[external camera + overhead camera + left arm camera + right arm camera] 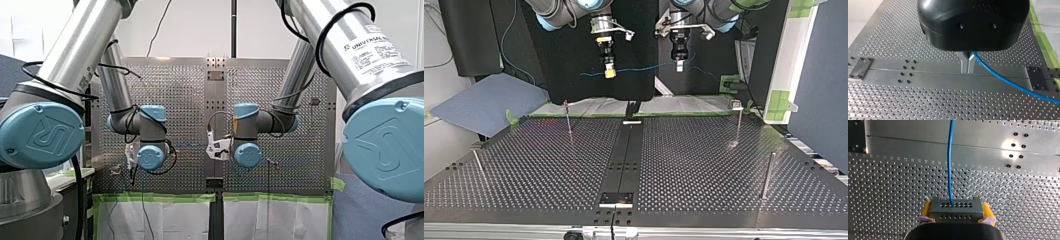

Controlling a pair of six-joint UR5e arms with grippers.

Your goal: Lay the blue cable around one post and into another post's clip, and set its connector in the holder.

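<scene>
Looks like the carrying stage, before any routing: holds the blue cable (644,66) strung in the air between both claws, well above the perforated desk (704,160) and touching none of the posts (738,122). Grips the dark connector (958,213) in my right claw (956,207), yellow pads (926,209) clamped on its two sides, with the cable leaving its holed face straight ahead. Pinches the cable further along in my left claw (967,71), metal fingers (963,65) drawn together and the blue line running out sideways from between them (a firm hold, judging also by the top view, where the cable runs almost level through it).

Calls next for bringing the span down to the desk and leading it round one of the thin posts. Cannot tell from here which post carries the clip, nor pick out the holder with any certainty. Needs both arms lowering together, so that the cable comes down taut without tugging the connector from its pads.

Hangs both arms over the desk's far part in the top view, wrists pointing straight down, claws side by side, near each other and at about one height.
</scene>
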